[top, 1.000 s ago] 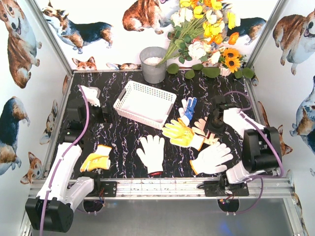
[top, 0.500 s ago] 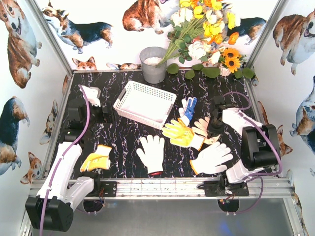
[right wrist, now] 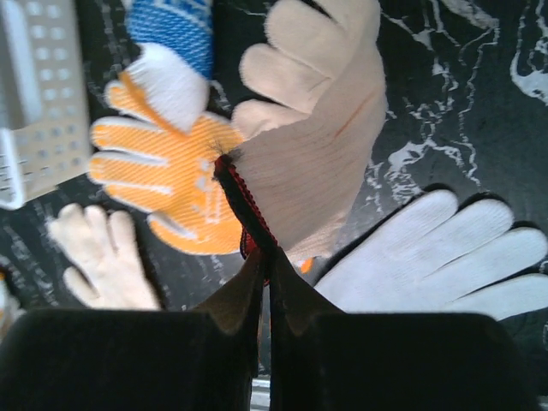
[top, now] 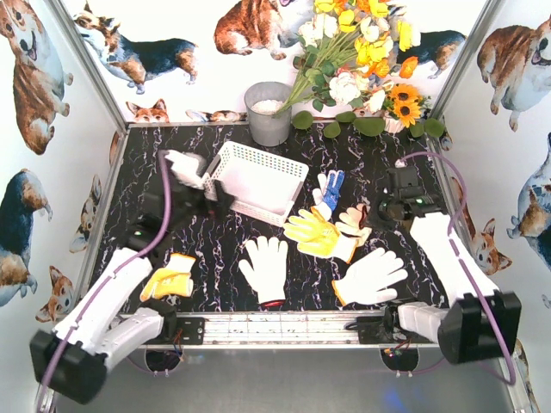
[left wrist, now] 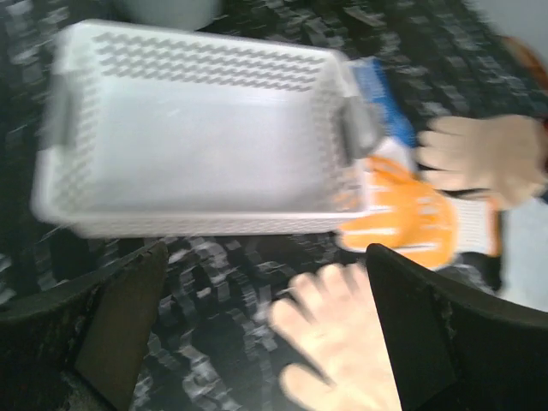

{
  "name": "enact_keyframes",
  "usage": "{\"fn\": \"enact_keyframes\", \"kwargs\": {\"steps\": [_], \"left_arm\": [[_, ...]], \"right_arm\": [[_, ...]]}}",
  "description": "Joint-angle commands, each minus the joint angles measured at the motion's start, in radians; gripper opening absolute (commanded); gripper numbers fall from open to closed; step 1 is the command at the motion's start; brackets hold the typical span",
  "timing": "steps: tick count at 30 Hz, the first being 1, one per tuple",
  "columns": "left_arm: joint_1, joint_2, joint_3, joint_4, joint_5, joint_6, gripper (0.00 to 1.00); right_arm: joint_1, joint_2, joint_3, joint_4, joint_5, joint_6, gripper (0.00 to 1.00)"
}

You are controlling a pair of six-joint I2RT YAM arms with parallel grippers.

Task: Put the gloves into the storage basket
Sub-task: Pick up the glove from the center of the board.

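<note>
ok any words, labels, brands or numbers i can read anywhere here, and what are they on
None: no readable text in any view.
Gloves, including the cream glove pinched by the right gripper: no lettering or tags showing.
Basket and bucket: plain.
Walls: dog pictures only.
Left wrist view: blurred, nothing legible.

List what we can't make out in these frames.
- Left wrist view: motion blur smears the storage basket; its lattice detail is lost.
- Top view: the right tool covers the cream glove at the cuff, so the grip shows only in the right wrist view.
- Right wrist view: the top edge cuts off the blue-palm glove.
- Top view: the grey bucket holds something pale, too small to identify.
</note>
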Motion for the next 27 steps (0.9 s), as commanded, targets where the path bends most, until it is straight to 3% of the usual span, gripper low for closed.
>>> {"fn": "enact_keyframes", "kwargs": {"steps": [1, 5, 11, 17, 27], "left_arm": [[-0.24, 0.052, 0.008, 0.2, -0.11, -0.145, 0.93], [-0.452, 0.177, 0.074, 0.278, -0.206, -0.171, 0.93], [-0.619, 0.335, 0.178, 0.423, -0.26, -0.18, 0.93], [-0.702, 0.435, 0.266, 0.451, -0.3, -0.138, 0.94], [-0.705, 0.373, 0.136, 0.51, -0.414, -0.17, 0.95]], "right_arm": [[0.003, -0.12, 0.031, 0.033, -0.105, 0.084, 0.0], [0.013, -0.201, 0.058, 0.09, -0.128, 0.164, 0.0], [0.113, -0.229, 0.129, 0.163, -0.097, 0.267, 0.0], [0.276, -0.229, 0.132, 0.345, -0.015, 0.426, 0.0], [0.397, -0.193, 0.123, 0.46, 0.066, 0.542, 0.0]]}}
